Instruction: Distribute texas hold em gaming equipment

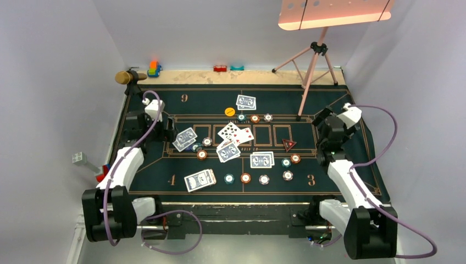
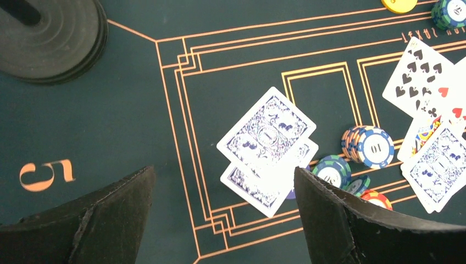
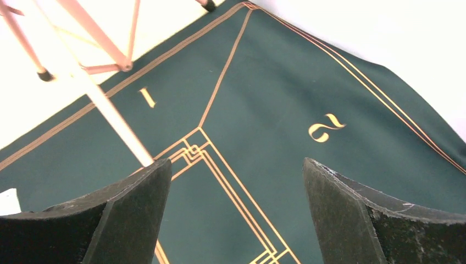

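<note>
**Q:** Where are the claws, and what do they hold?

**A:** The left gripper [image 2: 224,184] is spread wide and holds nothing. Seen from its wrist, two face-down blue-backed cards [image 2: 267,137] lie between its dark fingers, one overlapping the other, on the green poker mat [image 2: 110,121]. Just right of them sits a leaning stack of striped chips [image 2: 369,146]. A teal chip [image 2: 332,170] lies close to the right-hand finger. The right gripper [image 3: 236,176] is also wide and empty. It hangs over bare mat at the far right corner, beside a pink tripod [image 3: 104,104], well apart from any card or chip.

**Q:** And the rest of the equipment?

**A:** From overhead it is scattered across the middle of the mat. There are face-up cards [image 1: 235,133], more face-down pairs, a deck [image 1: 200,180] near the front, and single chips. There is also a yellow disc [image 1: 229,111] and a small red triangle [image 1: 288,144].

**Q:** What could go wrong?

**A:** Flat cards give the fingers little edge to grip. Closing on them might lift only the top card, or push both along the mat. The right-hand finger could also knock the leaning stack or the teal chip as it comes down.

**Q:** Any writing?

**A:** The stack's top chip reads "10". A chip at the upper edge seems to read "20". The mat shows a gold "5" by the left claw, and "1" and "2" under the right one. The lettering at the mat's centre is too small to read.
</note>
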`<state>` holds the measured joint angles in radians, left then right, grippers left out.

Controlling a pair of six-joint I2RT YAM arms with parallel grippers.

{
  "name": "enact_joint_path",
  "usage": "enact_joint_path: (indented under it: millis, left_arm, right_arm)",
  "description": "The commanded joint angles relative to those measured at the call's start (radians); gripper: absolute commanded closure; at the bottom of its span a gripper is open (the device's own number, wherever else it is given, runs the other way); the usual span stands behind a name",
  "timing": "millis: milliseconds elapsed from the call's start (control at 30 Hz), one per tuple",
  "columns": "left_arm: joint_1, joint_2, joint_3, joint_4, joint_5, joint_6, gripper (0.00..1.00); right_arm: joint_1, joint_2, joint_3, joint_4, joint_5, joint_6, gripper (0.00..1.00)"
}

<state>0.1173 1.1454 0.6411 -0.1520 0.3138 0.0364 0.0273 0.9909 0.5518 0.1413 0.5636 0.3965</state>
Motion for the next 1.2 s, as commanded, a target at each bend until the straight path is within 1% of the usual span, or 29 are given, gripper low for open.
enact_joint_path:
  millis: [0, 67, 167, 267, 367, 433, 467, 533, 600, 667, 800, 833, 900, 967, 1000, 1100, 1133, 1167]
  left_arm:
    - [0.005, 0.025, -0.041, 0.256, 0.061, -0.017, 0.00]
    - [0.006, 0.043, -0.062, 0.313, 0.063, -0.015, 0.00]
    - [0.006, 0.054, -0.109, 0.426, 0.058, -0.021, 0.00]
    - [0.006, 0.050, -0.156, 0.541, 0.061, -0.027, 0.00]
    - [0.006, 0.051, -0.220, 0.691, 0.087, -0.028, 0.00]
    - [0.005, 0.053, -0.266, 0.811, 0.072, -0.028, 0.00]
    - [0.005, 0.059, -0.281, 0.856, 0.059, -0.028, 0.00]
    - [0.005, 0.075, -0.290, 0.894, 0.056, -0.028, 0.00]
    - [0.005, 0.099, -0.310, 0.955, 0.049, -0.059, 0.00]
    - [0.004, 0.127, -0.343, 1.048, 0.055, -0.064, 0.00]
    - [0.005, 0.204, -0.388, 1.202, 0.060, -0.065, 0.00]
    - [0.005, 0.208, -0.390, 1.208, 0.069, -0.060, 0.00]
    - [0.005, 0.219, -0.378, 1.186, 0.073, -0.054, 0.00]
    - [0.000, 0.214, -0.350, 1.131, 0.055, -0.054, 0.00]
    - [-0.004, 0.213, -0.347, 1.115, 0.045, -0.051, 0.00]
    - [-0.004, 0.216, -0.346, 1.122, 0.044, -0.048, 0.00]
    - [-0.004, 0.217, -0.347, 1.125, 0.044, -0.049, 0.00]
    - [-0.004, 0.219, -0.347, 1.128, 0.044, -0.050, 0.00]
  right_arm:
    - [0.002, -0.023, -0.124, 0.313, 0.138, -0.102, 0.07]
    - [0.003, -0.020, -0.167, 0.379, 0.151, -0.125, 0.06]
    - [0.003, 0.010, -0.218, 0.521, 0.139, -0.151, 0.06]
    - [0.003, 0.058, -0.239, 0.605, 0.137, -0.165, 0.05]
    - [0.003, 0.103, -0.269, 0.715, 0.124, -0.188, 0.04]
    - [0.004, 0.134, -0.283, 0.783, 0.109, -0.219, 0.04]
    - [0.006, 0.148, -0.281, 0.788, 0.108, -0.215, 0.04]
    - [0.005, 0.171, -0.276, 0.803, 0.109, -0.213, 0.03]
    - [0.005, 0.187, -0.268, 0.808, 0.092, -0.208, 0.03]
    - [0.007, 0.209, -0.274, 0.848, 0.072, -0.214, 0.03]
    - [0.018, 0.273, -0.275, 0.925, 0.080, -0.212, 0.02]
    - [0.019, 0.288, -0.269, 0.940, 0.074, -0.223, 0.02]
    - [0.025, 0.298, -0.250, 0.917, 0.051, -0.240, 0.02]
    - [0.041, 0.309, -0.252, 0.946, 0.031, -0.277, 0.02]
    - [0.064, 0.313, -0.273, 0.998, 0.022, -0.310, 0.02]
    - [0.144, 0.357, -0.355, 1.233, 0.007, -0.437, 0.02]
    - [0.141, 0.369, -0.372, 1.268, -0.035, -0.441, 0.02]
    - [0.130, 0.387, -0.373, 1.266, -0.070, -0.426, 0.02]
